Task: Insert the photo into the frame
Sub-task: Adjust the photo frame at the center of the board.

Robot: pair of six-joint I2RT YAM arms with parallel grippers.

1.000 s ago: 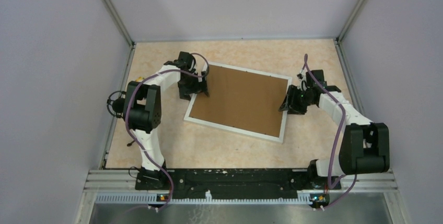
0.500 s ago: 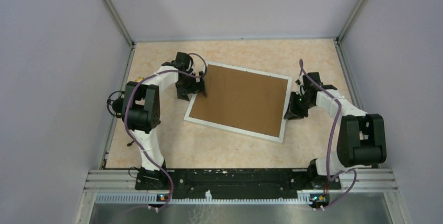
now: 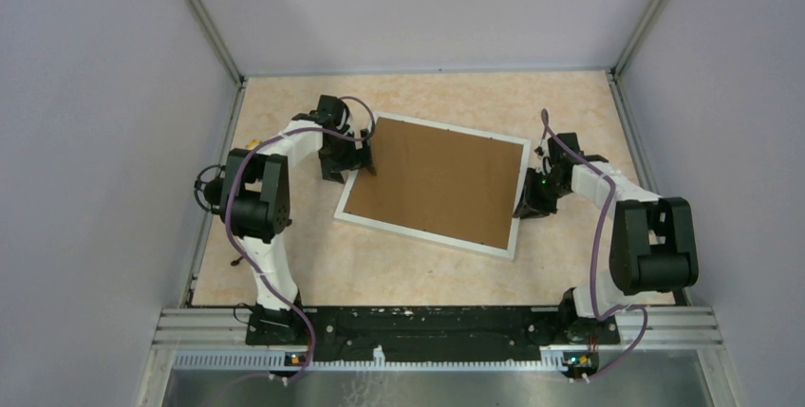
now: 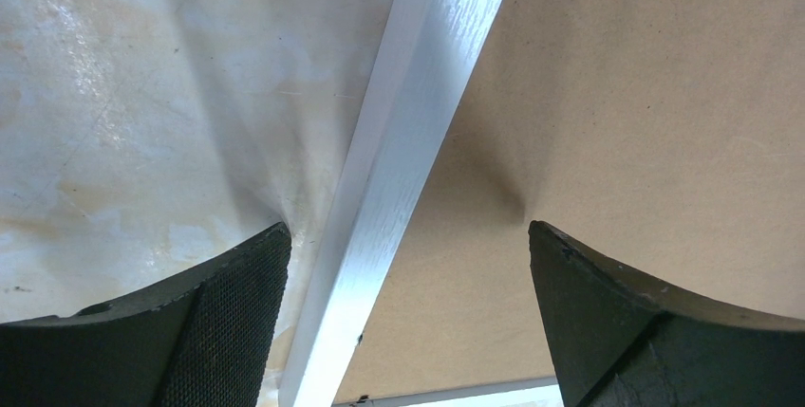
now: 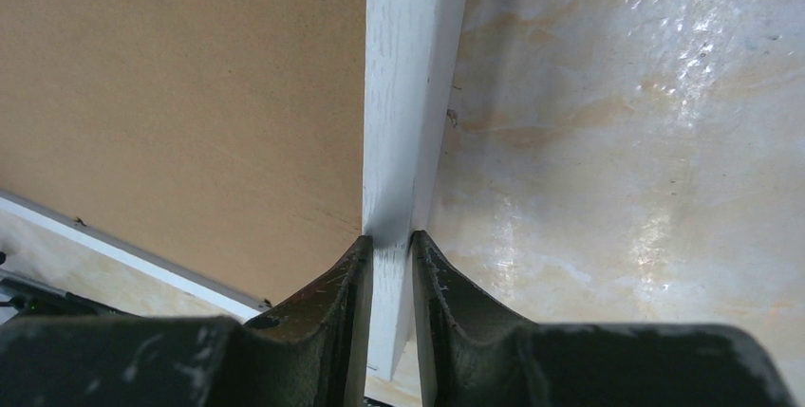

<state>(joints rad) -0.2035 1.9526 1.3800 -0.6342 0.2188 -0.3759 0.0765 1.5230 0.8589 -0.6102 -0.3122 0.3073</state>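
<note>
- A beige marbled tabletop point(image 3: 399, 279) is carrying everything.
- A large rectangular white-barred picture frame point(image 3: 423, 237) is lying flat at its centre, slightly turned.
- A plain brown backing board point(image 3: 437, 179) is filling the picture frame.
- The left gripper point(image 4: 408, 246) is hanging released, fingers straddling the 9 o'clock bar.
- The right gripper point(image 5: 389, 246) is pinching the 3 o'clock bar.

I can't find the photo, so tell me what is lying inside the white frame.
A plain brown board fills the frame, flat between its white bars. Anything beneath the board, the photo included, is covered and cannot be seen in any view.
</note>
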